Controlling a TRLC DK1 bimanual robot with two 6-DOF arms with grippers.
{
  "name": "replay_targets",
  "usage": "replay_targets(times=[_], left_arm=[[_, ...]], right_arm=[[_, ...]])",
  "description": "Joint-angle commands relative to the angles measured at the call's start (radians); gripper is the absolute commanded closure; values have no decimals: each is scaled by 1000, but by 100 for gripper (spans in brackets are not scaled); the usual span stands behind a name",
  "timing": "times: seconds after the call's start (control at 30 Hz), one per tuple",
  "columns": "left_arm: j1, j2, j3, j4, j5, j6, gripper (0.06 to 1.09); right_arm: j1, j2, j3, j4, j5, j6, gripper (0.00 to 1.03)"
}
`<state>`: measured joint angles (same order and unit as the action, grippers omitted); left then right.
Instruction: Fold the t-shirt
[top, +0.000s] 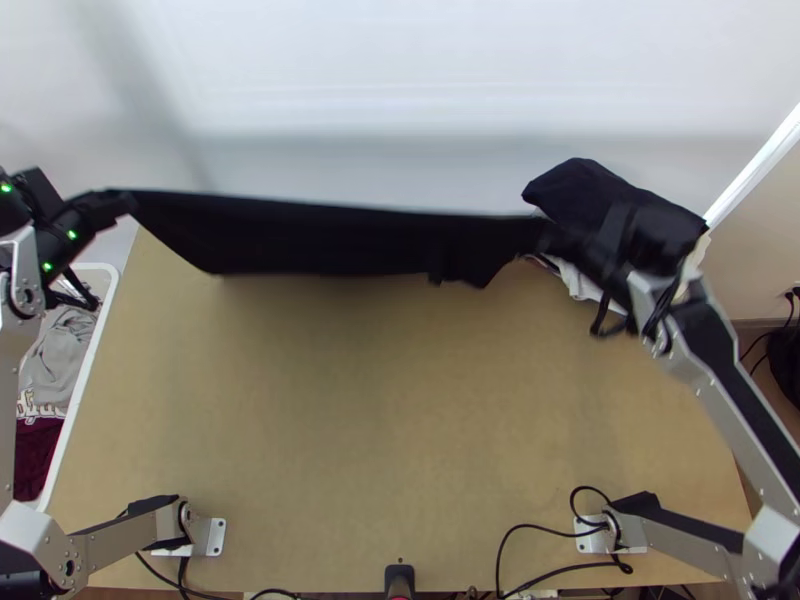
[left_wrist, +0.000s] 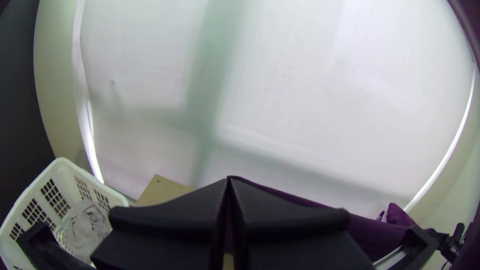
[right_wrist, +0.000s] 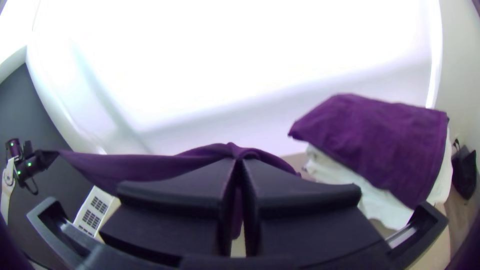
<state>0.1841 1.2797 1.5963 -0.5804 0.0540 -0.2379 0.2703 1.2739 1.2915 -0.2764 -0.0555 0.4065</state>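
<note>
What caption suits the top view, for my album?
Two robot arms hold a dark t-shirt stretched between them above a light wooden table.

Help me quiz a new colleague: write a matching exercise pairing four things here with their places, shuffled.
1. Shirt
2. Basket
3. Grey cloth
4. White cloth

A. Partly under the dark cloth
B. Stretched between the left gripper and right gripper
C. Inside the basket
D. Beside the table

Pairs: 1-B; 2-D; 3-C; 4-A
</note>
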Motion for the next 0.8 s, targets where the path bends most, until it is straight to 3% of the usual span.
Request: replay_targets(times=[0.0, 0.37, 0.53, 0.77], left_arm=[[-29, -25, 91, 47, -46, -43, 105], [-137, -8, 243, 202, -198, -49, 105], [-164, -46, 264, 214, -230, -44, 105], [-164, -180, 263, 238, -230, -34, 105]], right_arm=[[-36, 76, 200, 32, 22, -44, 100], [-34, 228, 689, 66, 26, -83, 100], [-33, 186, 729, 86, 42, -84, 100], [-25, -27, 649, 39, 42, -84, 100]])
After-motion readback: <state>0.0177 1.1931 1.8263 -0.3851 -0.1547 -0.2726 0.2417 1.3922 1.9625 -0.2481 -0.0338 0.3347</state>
